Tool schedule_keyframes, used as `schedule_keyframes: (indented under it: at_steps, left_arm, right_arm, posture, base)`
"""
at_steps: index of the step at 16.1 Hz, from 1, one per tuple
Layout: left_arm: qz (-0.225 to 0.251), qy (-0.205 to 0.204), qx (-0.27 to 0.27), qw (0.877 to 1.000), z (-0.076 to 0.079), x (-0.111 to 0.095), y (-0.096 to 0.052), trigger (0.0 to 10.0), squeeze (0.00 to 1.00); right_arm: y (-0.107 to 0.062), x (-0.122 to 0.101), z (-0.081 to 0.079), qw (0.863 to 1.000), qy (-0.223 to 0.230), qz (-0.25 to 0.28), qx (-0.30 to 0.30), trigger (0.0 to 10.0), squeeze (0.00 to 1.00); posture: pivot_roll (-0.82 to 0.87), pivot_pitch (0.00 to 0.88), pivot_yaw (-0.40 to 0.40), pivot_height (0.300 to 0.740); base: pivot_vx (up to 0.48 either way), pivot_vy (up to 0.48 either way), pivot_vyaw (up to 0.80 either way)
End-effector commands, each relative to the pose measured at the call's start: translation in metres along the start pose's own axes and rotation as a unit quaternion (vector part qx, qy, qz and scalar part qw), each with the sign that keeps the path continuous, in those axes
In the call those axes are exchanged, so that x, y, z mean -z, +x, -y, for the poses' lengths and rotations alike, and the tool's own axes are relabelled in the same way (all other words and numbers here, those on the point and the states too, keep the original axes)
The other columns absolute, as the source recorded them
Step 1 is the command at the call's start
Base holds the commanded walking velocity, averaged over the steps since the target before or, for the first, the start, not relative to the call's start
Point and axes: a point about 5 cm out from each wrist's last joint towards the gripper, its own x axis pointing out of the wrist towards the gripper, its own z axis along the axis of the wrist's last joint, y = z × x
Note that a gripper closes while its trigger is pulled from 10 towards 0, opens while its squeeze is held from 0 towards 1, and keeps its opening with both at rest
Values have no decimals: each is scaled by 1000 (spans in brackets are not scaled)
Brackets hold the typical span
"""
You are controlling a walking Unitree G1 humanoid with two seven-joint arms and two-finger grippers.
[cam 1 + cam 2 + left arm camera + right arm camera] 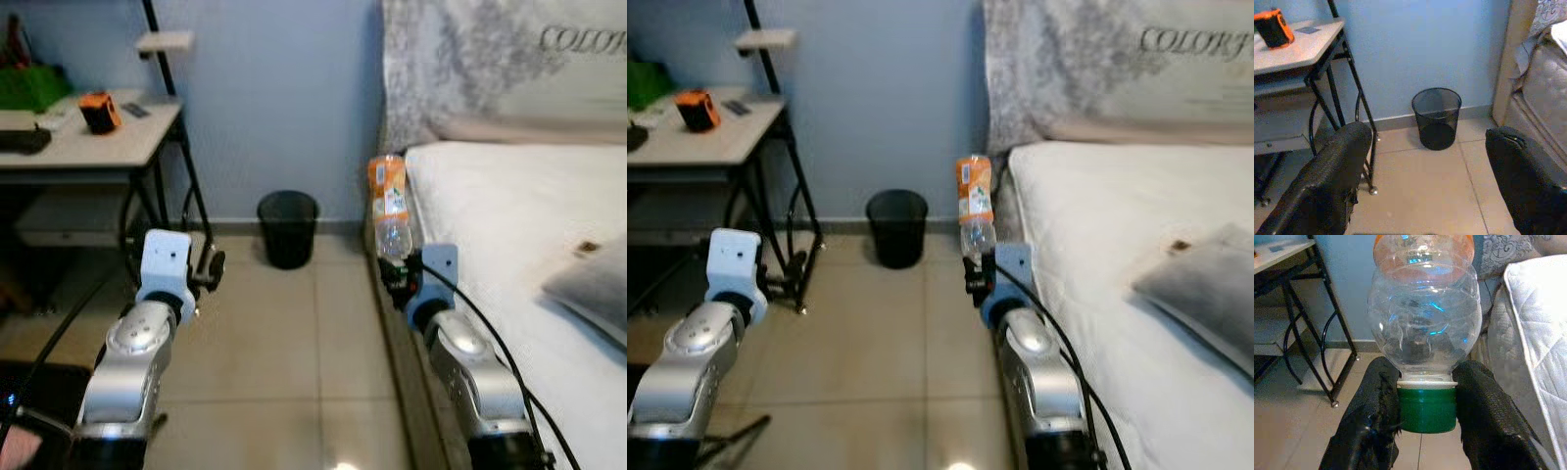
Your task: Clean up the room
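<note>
An upturned plastic bottle [388, 210] is clamped by its green cap in the right claw [1426, 411], beside the bed [509, 206]. The left claw [1425, 186] is held wide. A black bin [288, 227] is seen at twelve o'clock, the surface [93, 142] at ten.

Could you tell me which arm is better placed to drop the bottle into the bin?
The right: its end effector already grips the empty bottle by its green cap, while the left end effector is open. The black bin stands ahead by the wall.
</note>
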Motion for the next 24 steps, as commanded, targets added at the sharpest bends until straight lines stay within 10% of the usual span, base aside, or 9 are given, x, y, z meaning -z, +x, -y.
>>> schedule_keyframes:
  at_steps: [1,24]
  left_arm:
    - [10,3,12,1000,7,-5,1,10000,0]
    - [17,17,27,999,9,-5,1,10000,0]
  right_arm:
    - [-1,-3,8,1000,-1,3,13,10000,0]
    - [1,0,8,1000,2,3,25,10000,0]
  posture:
    - [-3,0,21,740]
    - [12,0,14,740]
  base:
    - [371,0,0]
    - [400,0,0]
